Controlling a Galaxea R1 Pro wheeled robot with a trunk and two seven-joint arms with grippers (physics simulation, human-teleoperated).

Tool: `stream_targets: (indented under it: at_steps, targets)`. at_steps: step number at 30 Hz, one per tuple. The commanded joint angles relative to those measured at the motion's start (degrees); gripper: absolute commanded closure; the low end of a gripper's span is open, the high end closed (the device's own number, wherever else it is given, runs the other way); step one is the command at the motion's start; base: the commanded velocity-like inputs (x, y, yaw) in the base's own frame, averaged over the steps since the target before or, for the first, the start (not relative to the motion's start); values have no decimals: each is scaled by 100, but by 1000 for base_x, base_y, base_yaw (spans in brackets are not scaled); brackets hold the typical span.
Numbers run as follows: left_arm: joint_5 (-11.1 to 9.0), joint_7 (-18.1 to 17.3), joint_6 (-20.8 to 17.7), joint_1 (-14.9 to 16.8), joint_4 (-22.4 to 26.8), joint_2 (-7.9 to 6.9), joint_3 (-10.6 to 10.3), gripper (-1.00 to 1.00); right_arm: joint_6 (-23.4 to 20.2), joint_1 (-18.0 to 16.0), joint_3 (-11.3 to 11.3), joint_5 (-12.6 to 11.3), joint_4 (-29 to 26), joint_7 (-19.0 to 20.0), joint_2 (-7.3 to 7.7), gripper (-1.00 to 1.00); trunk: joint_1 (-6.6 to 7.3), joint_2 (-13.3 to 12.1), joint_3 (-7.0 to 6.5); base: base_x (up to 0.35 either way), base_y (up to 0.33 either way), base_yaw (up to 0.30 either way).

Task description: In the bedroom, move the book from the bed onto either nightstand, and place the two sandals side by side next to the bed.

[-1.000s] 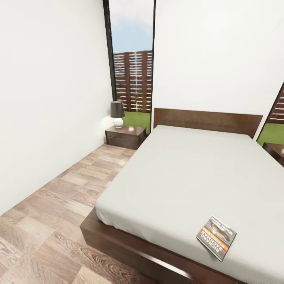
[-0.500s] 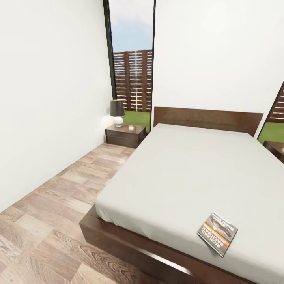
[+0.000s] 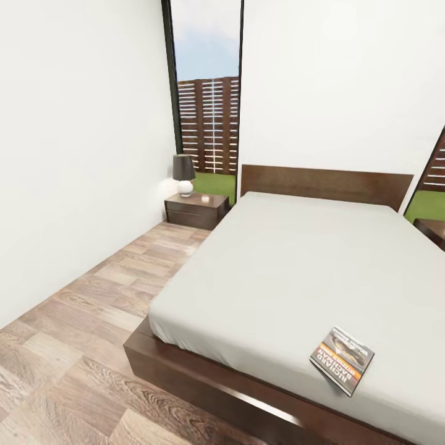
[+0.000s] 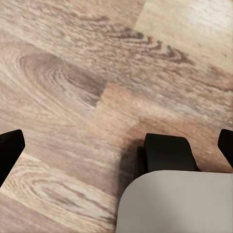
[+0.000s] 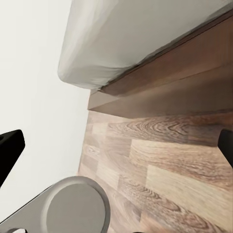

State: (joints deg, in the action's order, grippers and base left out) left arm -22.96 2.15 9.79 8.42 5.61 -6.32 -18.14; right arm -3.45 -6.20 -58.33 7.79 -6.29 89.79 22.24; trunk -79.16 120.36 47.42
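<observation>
Your left end effector (image 4: pixel 116 145) hung over the wood floor (image 4: pixel 73 73), fingertips wide apart and holding nothing; your right end effector (image 5: pixel 116 145) was likewise spread, near the bed (image 5: pixel 160 73) frame. The book (image 3: pixel 342 360) lay on the mattress near the middle of its foot edge. A nightstand (image 3: pixel 196 210) with a lamp (image 3: pixel 183 175) stood far left, beside the headboard.

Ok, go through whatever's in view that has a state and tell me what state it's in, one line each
book: closed, lying flat on the mattress near the foot of the bed, not yet moved.
bed: mattress bare apart from the book.
nightstand: drawers shut, lamp on top.
lamp: upright; lit or not, cannot tell.
left gripper: fingers wide apart, holding nothing.
right gripper: fingers wide apart, holding nothing.
</observation>
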Motion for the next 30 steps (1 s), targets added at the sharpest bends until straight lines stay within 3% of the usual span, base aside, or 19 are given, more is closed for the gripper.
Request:
stream_targets:
  at_steps: [1,30]
  targets:
    - [-34,22,14,2,1,-1,-49,-100,-39,-4,-58,57,-5,21,0,-100,1,2,5,0,0,0]
    - [-35,22,14,2,1,-3,-49,-100,-58,-19,-111,56,-32,21,-6,-100,1,2,5,0,0,0]
